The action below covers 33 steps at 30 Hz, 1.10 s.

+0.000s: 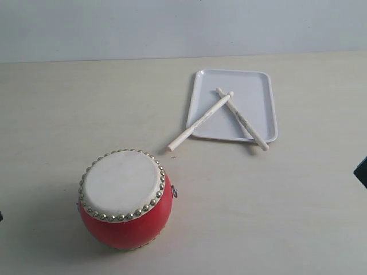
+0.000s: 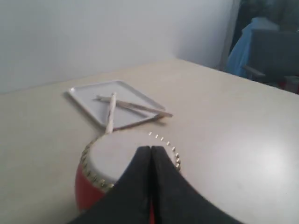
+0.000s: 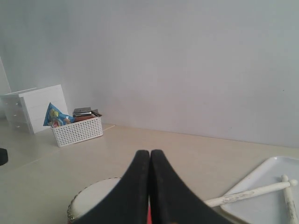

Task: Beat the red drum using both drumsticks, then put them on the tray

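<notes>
The red drum stands at the front left of the table, its off-white skin ringed with studs. Behind it to the right lies the white tray. Two pale drumsticks rest crossed on the tray: one drumstick overhangs the tray's near left edge, the other drumstick pokes past its front rim. My left gripper is shut and empty, hovering near the drum, with the tray beyond. My right gripper is shut and empty too, with the drum and a drumstick below it.
A dark edge of the right arm shows at the right border of the exterior view. A white basket with packets and a white drawer box stand far off by the wall. A chair with blue cloth lies beyond the table.
</notes>
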Motion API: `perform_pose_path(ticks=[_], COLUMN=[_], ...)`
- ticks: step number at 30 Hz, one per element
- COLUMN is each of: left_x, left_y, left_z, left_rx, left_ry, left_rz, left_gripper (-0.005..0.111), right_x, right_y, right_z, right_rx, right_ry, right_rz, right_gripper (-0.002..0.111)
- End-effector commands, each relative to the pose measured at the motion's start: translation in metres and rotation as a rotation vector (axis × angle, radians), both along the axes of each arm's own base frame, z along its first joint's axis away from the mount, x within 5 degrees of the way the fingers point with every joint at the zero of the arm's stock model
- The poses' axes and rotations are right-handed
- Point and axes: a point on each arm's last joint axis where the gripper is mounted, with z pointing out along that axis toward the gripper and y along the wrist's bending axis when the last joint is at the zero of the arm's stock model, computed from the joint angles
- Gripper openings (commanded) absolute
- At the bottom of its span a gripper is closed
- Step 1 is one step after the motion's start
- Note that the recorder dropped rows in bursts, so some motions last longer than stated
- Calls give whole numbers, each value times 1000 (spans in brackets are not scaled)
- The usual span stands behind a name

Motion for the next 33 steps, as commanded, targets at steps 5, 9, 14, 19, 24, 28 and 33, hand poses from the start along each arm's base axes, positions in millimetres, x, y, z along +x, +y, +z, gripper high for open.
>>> perform_pose_path(ticks=[5, 9, 14, 19, 24, 28, 33], left_x=[6, 9, 11, 12, 13, 13, 13], left_y=[14, 20, 25, 29, 31, 32, 34], left_z=[-15, -17, -17, -17, -17, -17, -17], left_rx=[76, 91, 130, 131, 130, 128, 126], left_ry=[132, 146, 123, 125, 127, 129, 132], left_rz=[282, 395, 489, 561, 589, 621, 659], left_gripper=[0, 0, 0, 0, 0, 0, 0], right_x=[-1, -1, -1, -1, -1, -1, -1], right_y=[0, 0, 0, 0, 0, 0, 0], right_z=[-1, -1, -1, -1, -1, -1, -1], right_rx=[-4, -3, -3, -3, -3, -3, -3], right_ry=[-4, -4, -4, -4, -4, -4, -4], right_rz=[4, 6, 6, 6, 6, 6, 6], right_gripper=[0, 0, 0, 0, 0, 0, 0])
